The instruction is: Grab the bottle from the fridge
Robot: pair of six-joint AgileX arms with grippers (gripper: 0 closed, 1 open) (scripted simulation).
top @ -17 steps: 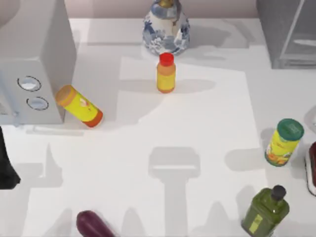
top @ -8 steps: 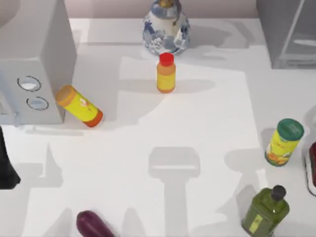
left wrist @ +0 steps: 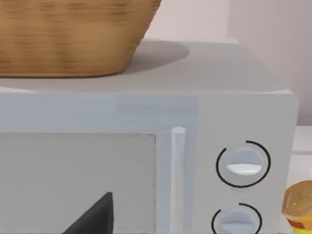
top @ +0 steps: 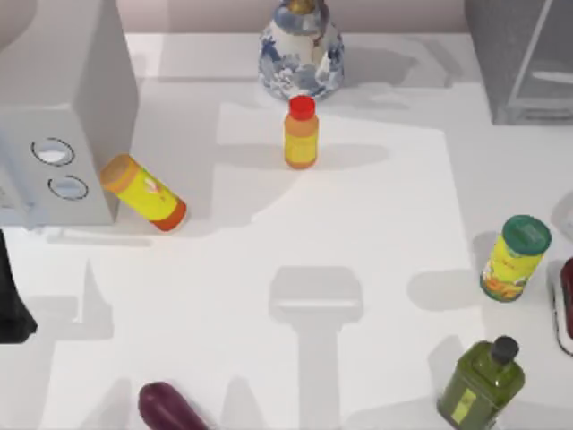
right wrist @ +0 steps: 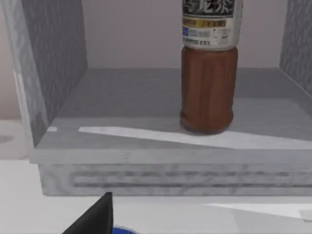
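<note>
The bottle (right wrist: 209, 73) stands upright on the floor of the fridge (right wrist: 146, 102), toward one side of the compartment. It has a brown body and a label with white-and-black print, and its cap is cut off by the frame. In the top view the fridge (top: 515, 63) is the grey cabinet at the table's far right corner, with a pale glassy panel. My right gripper (right wrist: 95, 217) shows as a dark tip in front of the fridge's lower edge, apart from the bottle. My left arm (top: 11, 305) is parked at the left edge.
A grey box with two dials (top: 63, 116) stands at the far left, with a wicker basket (left wrist: 68, 34) on top. On the table are an orange-yellow bottle (top: 301, 134), a blue-white vase (top: 302, 49), a lying yellow can (top: 143, 193), a green-lidded can (top: 515, 258), an olive bottle (top: 479, 385) and an eggplant (top: 170, 408).
No object has moved. The shadows on the table near the right edge have shifted slightly.
</note>
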